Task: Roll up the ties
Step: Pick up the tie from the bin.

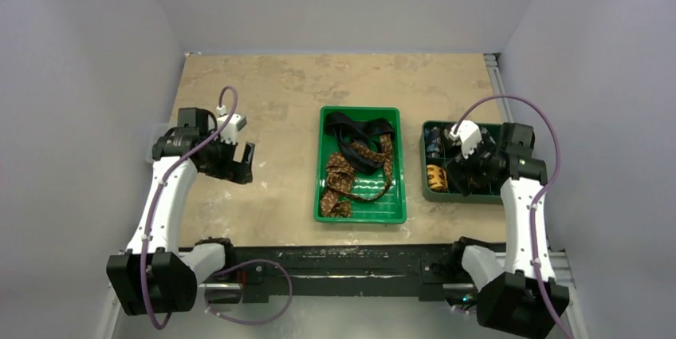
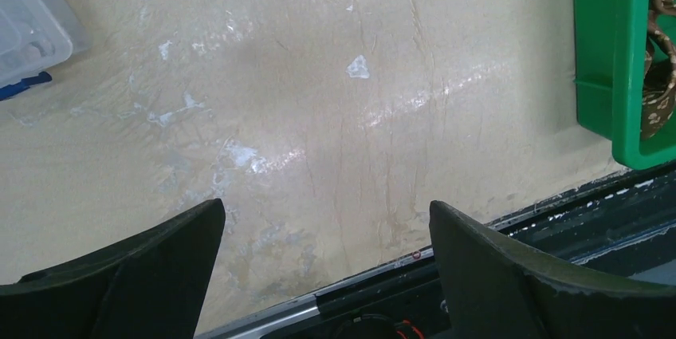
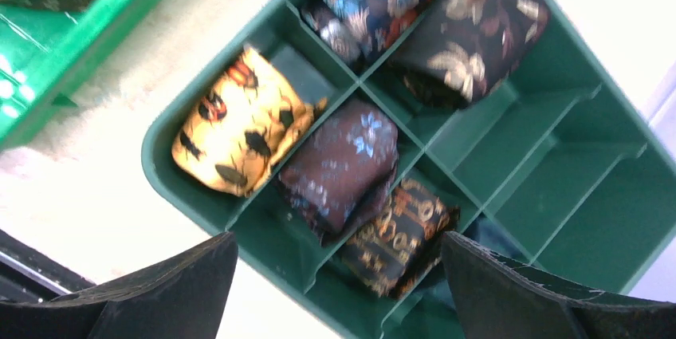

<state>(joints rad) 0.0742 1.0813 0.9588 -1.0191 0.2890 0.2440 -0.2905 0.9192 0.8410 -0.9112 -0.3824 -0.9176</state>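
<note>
Black left gripper [image 2: 325,207]: spread wide, empty, angled over table [image 2: 319,76].
Right gripper [image 3: 339,237]: spread wide, empty, directly above rolled ties [image 3: 343,163] in divided bin [image 3: 590,219].

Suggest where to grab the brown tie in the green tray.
Take the brown tie by its near end, at the near-left corner of the green tray, from above: it looks flat and exposed there, while farther back the dark tie tangles with it.

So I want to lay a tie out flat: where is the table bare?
Widest bare table lies between the left gripper and the green tray, and across the far strip behind both containers. Only a narrow gap separates tray and divided box. Crowded: the tray's tangled ties, and the box under the right gripper.
</note>
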